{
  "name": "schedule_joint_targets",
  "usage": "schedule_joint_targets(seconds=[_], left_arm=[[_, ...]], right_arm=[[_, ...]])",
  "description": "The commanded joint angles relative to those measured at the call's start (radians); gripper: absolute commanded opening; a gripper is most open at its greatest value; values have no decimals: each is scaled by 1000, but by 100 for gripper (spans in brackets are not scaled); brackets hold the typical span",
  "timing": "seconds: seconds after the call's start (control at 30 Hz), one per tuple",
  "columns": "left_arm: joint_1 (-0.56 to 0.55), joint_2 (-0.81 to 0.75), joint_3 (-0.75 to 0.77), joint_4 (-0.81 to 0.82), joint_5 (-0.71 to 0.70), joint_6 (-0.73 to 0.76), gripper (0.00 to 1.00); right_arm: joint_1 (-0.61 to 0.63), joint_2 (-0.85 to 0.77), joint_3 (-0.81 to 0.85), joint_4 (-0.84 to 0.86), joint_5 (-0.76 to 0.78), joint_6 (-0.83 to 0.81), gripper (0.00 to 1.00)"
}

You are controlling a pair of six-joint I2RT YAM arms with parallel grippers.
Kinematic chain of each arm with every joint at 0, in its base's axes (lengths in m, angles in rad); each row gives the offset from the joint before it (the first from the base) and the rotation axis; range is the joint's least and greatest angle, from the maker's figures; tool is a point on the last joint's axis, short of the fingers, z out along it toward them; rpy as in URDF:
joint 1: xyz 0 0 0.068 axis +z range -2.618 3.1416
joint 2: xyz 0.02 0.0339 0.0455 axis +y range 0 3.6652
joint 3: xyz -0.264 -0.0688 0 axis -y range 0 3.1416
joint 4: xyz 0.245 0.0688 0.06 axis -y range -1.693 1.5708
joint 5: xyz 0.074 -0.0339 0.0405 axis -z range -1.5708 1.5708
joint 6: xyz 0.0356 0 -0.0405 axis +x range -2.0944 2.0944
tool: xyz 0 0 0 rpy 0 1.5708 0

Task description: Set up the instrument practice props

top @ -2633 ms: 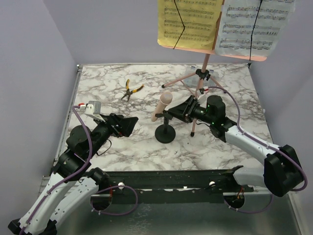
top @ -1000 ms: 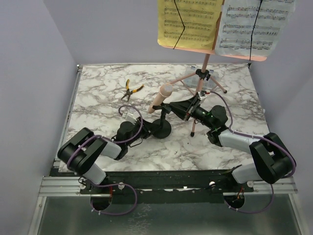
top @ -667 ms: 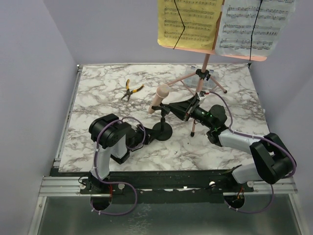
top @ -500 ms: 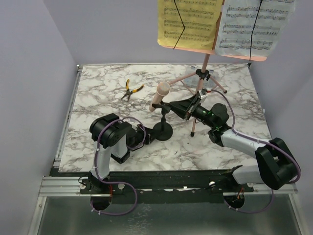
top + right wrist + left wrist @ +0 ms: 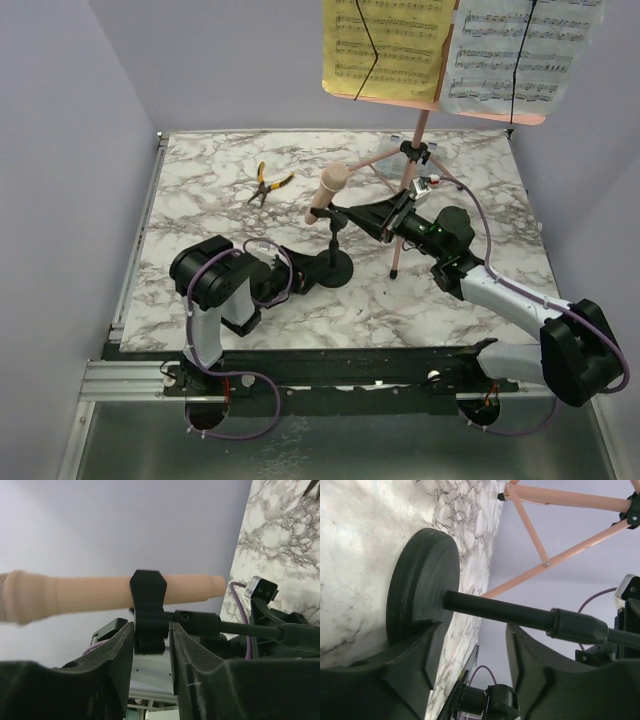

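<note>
The counter [image 5: 200,190] lies open along its left side, with only the pliers [image 5: 268,184] far back; the middle is crowded; the left gripper [image 5: 303,276] jaws stand open just short of the mic stand [image 5: 333,262] pole; the right gripper [image 5: 347,214] clamps its clip; the music stand [image 5: 421,128] legs spread just behind.

A pair of small yellow-handled pliers with dark metal jaws [image 5: 268,184] lies flat on the white, grey-veined marble-patterned tabletop [image 5: 200,215], toward 10 o'clock from its middle. The nose points to about 7 o'clock and the handles splay toward 1 o'clock; the jaws look slightly parted, though they are too small to be sure. Plain lavender walls [image 5: 70,120] enclose the table at 9, 12 and 3 o'clock. A ribbed grey metal rail [image 5: 130,377] runs along the 6 o'clock edge.
</note>
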Motion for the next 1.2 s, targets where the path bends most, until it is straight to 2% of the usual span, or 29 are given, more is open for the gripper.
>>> schedule_joint_targets(seconds=[0.0, 0.07, 0.2, 0.4, 0.47, 0.5, 0.6, 0.67, 0.73, 0.83, 0.97, 1.07, 1.17], left_arm=[[37, -16, -106, 81, -41, 90, 68], [48, -40, -133, 82, -36, 86, 78], [54, -90, -166, 69, -41, 96, 84], [59, -242, -189, -80, -83, 114, 96], [59, -385, -181, -222, -103, 148, 96], [60, -466, -165, -355, -108, 189, 96], [58, -797, -35, -913, -191, 358, 98], [59, -981, 32, -1176, -311, 448, 99], [61, -1147, 92, -1410, -404, 486, 99], [66, -1357, 183, -1782, -537, 449, 99], [67, -1576, 316, -2042, -679, 503, 99], [67, -1684, 455, -2088, -766, 644, 99], [67, -1708, 625, -2075, -847, 793, 99]], right_arm=[[-5, -50, 42, -64, 48, -89, 42], [-8, -68, 60, -121, 58, -119, 52], [-14, -111, 84, -247, 99, -179, 72], [-33, -191, 137, -489, 181, -302, 82], [-36, -231, 158, -573, 226, -365, 85], [-36, -254, 166, -604, 252, -398, 87], [-39, -316, 193, -710, 323, -486, 90], [-41, -352, 223, -797, 374, -541, 90], [-42, -378, 264, -885, 428, -597, 90], [-43, -414, 344, -1037, 548, -689, 90], [-42, -466, 460, -1183, 686, -833, 91], [-42, -496, 578, -1287, 772, -924, 92], [-43, -511, 712, -1344, 807, -1016, 96]])
